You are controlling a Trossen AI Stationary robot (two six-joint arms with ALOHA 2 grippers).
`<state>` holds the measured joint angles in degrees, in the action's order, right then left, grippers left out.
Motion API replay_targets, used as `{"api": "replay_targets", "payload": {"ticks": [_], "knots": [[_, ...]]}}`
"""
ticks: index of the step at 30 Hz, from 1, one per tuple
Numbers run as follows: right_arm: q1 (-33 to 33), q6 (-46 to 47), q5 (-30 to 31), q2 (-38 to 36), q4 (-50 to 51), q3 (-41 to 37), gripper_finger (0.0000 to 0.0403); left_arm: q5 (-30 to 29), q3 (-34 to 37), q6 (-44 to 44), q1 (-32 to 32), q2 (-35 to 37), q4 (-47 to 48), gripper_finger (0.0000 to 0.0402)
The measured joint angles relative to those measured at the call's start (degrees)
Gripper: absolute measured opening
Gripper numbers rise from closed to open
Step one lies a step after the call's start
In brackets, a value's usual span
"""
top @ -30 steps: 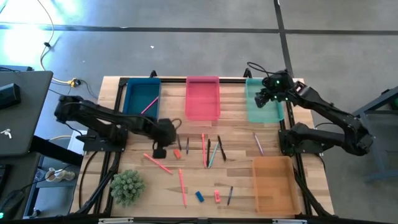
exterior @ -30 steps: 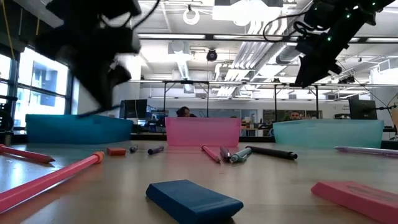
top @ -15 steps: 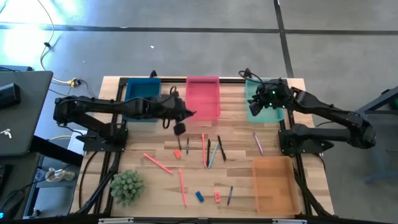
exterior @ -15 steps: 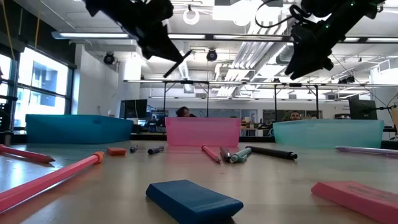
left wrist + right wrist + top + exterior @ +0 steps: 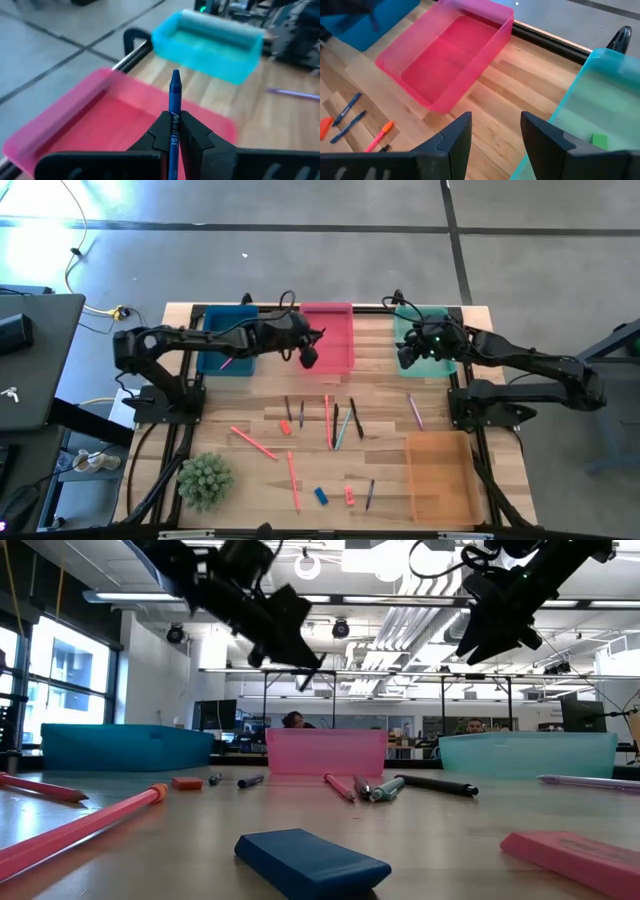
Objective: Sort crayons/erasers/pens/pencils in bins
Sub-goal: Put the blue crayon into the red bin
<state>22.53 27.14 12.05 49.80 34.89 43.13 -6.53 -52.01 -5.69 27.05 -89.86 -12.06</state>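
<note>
Near edge of the table: a blue eraser and a red-pink eraser lie side by side but apart, with a green spiky plant toward the left corner and the translucent orange bin against the right edge. A dark pen lies on the wood between the erasers and the orange bin.

Mid-table: a loose cluster of pens and pencils lies spread out, with a small orange-red eraser at its left and a lilac pen off to its right. Open wood remains between this cluster and the far row of bins.

Far edge: the dark blue bin, pink bin and teal bin stand in a row, with gaps of bare wood between them. The left hand hovers over the pink bin's left side, clamped on a blue crayon that projects forward beyond its fingertips. The right hand hangs at the teal bin's left rim, fingers spread and holding nothing; a green eraser lies inside the teal bin.
</note>
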Motion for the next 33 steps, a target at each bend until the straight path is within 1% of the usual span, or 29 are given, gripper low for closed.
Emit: {"api": "replay_targets", "payload": {"ticks": [6, 12, 15, 20, 26, 33], "knots": [[-1.51, 3.50, 0.23, 0.02, 0.19, 0.00, 0.0161, 2.59, -0.29, -3.59, 3.04, -5.71, -1.72, 0.0008], [-3.15, 7.09, 2.17, 0.13, 1.85, 0.00, 0.0161, 5.68, -4.82, -4.70, 5.28, -10.58, -0.13, 0.0008], [-3.83, 8.35, 3.07, 0.13, 2.28, 0.00, 0.0161, 5.89, -8.28, -4.74, 6.19, -12.64, 3.98, 0.0008], [-4.67, 8.93, 4.52, 0.13, 2.60, 0.00, 0.0161, 5.89, -13.03, -4.88, 7.42, -14.89, 10.80, 0.0008], [-4.66, 9.04, 4.50, 0.13, 2.60, 0.00, 0.0161, 5.91, -14.93, -6.19, 8.20, -16.80, 16.63, 0.0008], [-4.66, 8.83, 4.50, 0.13, 2.60, 0.00, 0.0161, 6.11, -14.95, -6.43, 7.70, -16.79, 17.01, 0.0008]]}}
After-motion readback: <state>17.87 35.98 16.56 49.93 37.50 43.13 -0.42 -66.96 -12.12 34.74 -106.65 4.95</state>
